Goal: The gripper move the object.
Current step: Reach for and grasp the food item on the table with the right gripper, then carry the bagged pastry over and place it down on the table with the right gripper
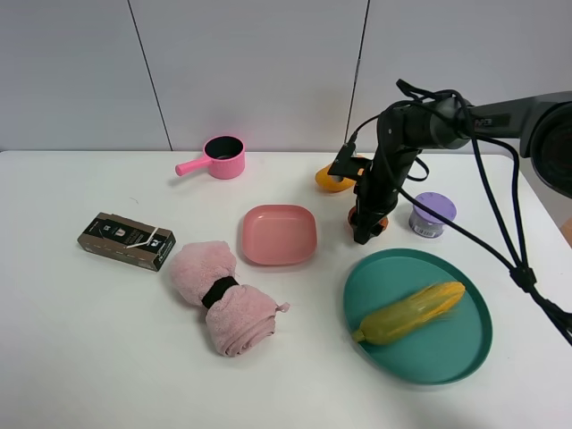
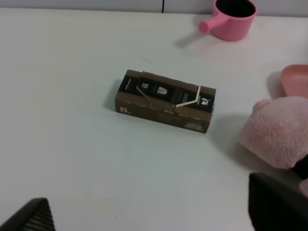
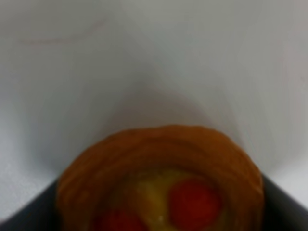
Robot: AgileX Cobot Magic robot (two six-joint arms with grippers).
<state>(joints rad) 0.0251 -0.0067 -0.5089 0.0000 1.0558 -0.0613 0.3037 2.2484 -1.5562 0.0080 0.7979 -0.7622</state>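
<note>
The object is a small round tart (image 3: 161, 178) with an orange-brown crust and a yellow top with red dots. In the exterior high view only a sliver of the tart (image 1: 383, 222) shows on the table beside the arm's tip. My right gripper (image 1: 364, 232) points down onto it, between the mango and the purple-lidded cup. In the right wrist view the right gripper (image 3: 159, 216) has a dark finger pressed against each side of the tart. My left gripper (image 2: 154, 216) is open and empty above the table near the brown box.
An orange mango (image 1: 332, 180) lies behind the arm and a purple-lidded cup (image 1: 433, 214) stands to its right. A teal plate (image 1: 420, 375) holds a corn cob (image 1: 411, 313). A pink dish (image 1: 279, 234), pink rolled towel (image 1: 223, 295), brown box (image 1: 125, 239) and pink pot (image 1: 223, 157) stand to the left.
</note>
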